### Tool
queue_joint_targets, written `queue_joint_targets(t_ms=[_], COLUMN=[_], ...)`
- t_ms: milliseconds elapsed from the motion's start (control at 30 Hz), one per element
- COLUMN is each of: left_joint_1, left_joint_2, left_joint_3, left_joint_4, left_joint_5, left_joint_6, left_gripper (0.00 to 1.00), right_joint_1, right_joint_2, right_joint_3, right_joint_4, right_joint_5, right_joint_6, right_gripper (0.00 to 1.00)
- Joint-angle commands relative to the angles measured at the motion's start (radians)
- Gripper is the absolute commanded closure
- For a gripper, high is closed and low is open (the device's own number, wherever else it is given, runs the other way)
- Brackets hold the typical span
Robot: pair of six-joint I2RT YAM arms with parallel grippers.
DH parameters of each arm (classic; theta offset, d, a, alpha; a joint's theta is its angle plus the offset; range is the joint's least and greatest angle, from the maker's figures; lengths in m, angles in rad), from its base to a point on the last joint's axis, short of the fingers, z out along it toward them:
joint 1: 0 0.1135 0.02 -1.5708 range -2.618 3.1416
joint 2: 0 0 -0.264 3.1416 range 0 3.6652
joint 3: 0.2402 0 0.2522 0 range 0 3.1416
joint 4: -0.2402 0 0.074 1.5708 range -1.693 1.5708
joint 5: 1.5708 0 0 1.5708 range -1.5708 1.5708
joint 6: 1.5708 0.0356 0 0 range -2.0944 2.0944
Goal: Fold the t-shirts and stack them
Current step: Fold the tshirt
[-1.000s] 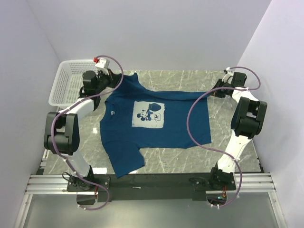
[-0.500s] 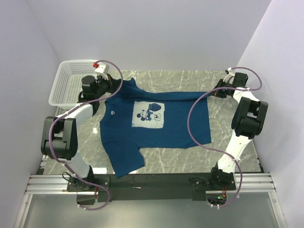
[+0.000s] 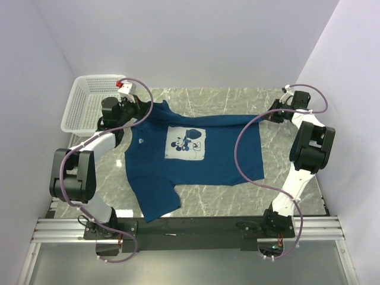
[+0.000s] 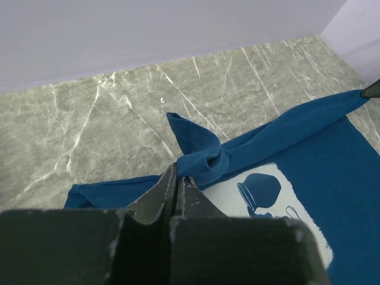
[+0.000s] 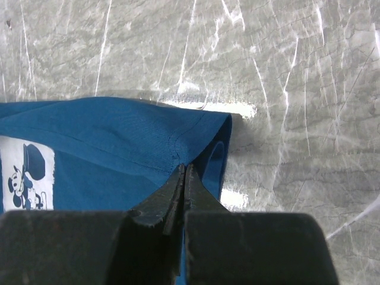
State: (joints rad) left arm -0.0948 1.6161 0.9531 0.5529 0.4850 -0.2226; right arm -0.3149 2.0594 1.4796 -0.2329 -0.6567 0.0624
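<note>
free: bare table (image 3: pixel 228 98) behind and right of t-shirt (image 3: pixel 219 154) | obstacles: basket (image 3: pixel 80 110) at far-left corner, walls (image 3: pixel 190 41) on three sides

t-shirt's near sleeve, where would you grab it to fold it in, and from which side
Probably the cuff end of the near sleeve, pinched from above, approaching from the table's near edge on the left arm's side. That sleeve of the t-shirt lies flat, sticking out toward the arm bases with bare table around its tip, so a claw can reach its edge.
</note>
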Motion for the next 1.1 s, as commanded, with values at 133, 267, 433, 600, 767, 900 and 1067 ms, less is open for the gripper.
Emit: queue_joint_targets(t_ms=[133, 267, 433, 600, 767, 900, 1067], left_joint_1=[0.003, 0.003, 0.003, 0.004, 0.004, 0.004, 0.003], left_joint_2=[-0.07, -0.087, -0.113, -0.131, -0.14, -0.151, -0.165], left_joint_3=[-0.016, -0.03, -0.053, -0.068, -0.077, -0.089, -0.102], left_joint_4=[0.025, 0.028, 0.035, 0.028, 0.025, 0.024, 0.021], left_joint_5=[0.012, 0.006, 0.003, -0.005, -0.005, -0.003, -0.002], left_joint_6=[0.02, 0.019, 0.011, 0.014, 0.012, 0.009, 0.011], left_gripper=[0.99, 0.99, 0.99, 0.99, 0.99, 0.99, 0.99], right_joint_1=[-0.013, -0.015, -0.018, -0.018, -0.021, -0.023, -0.026], right_joint_2=[-0.039, -0.044, -0.05, -0.065, -0.082, -0.096, -0.104], right_joint_3=[0.004, -0.001, -0.007, -0.025, -0.042, -0.058, -0.068], right_joint_4=[0.007, 0.003, 0.001, 0.001, -0.006, -0.011, -0.014], right_joint_5=[-0.015, -0.015, -0.017, -0.02, -0.024, -0.024, -0.024], right_joint_6=[-0.007, -0.012, -0.015, -0.021, -0.03, -0.041, -0.044], right_gripper=[1.0, 1.0, 1.0, 1.0, 1.0, 1.0, 0.99])
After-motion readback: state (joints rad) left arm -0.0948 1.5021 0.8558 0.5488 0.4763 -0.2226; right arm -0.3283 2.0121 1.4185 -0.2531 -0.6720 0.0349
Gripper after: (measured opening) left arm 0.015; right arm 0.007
